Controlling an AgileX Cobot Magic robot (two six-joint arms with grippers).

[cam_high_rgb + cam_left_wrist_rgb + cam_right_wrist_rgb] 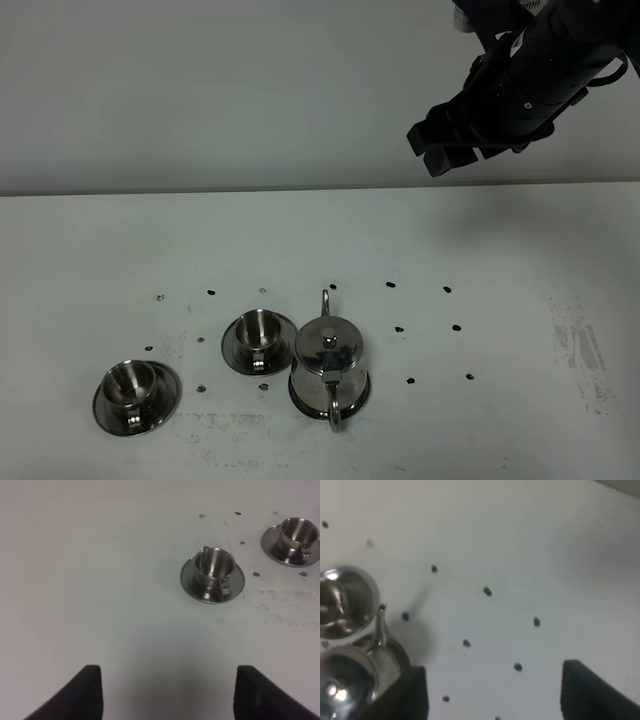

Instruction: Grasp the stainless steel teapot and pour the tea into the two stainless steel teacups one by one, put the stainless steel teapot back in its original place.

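The stainless steel teapot (pixel 329 366) stands upright on the white table, handle toward the front edge and spout toward the back. The two stainless steel teacups sit on saucers to its left: one (pixel 258 338) right beside the pot, the other (pixel 134 393) further left. My right gripper (pixel 436 148) hangs open and empty high above the table, behind and to the right of the pot. Its wrist view shows the teapot (pixel 346 682) and the nearer cup (pixel 344 601) off to one side of the gripper (pixel 495 695). My left gripper (pixel 170 695) is open and empty, with both cups (pixel 214 572) (pixel 298 537) ahead of it.
Small black dots (pixel 399 329) mark the tabletop around the pot and cups. A scuffed patch (pixel 580 345) lies at the right. The table's far edge meets a grey wall (pixel 200 90). The left arm is out of the exterior high view.
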